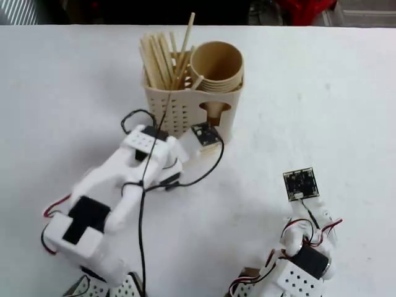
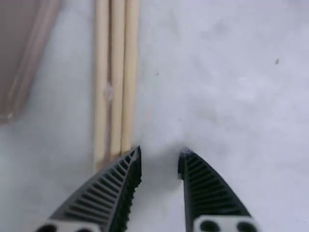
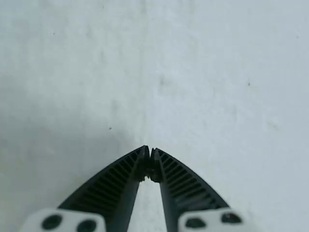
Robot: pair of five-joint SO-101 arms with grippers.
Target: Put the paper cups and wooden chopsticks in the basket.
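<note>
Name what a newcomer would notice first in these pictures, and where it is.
First is the basket at the far middle of the table, with a bundle of wooden chopsticks in one compartment and stacked paper cups in the other. Next, the open left gripper sits just in front of it, with three loose chopsticks lying beside one finger, not between the two. The right gripper is shut over bare table.
</note>
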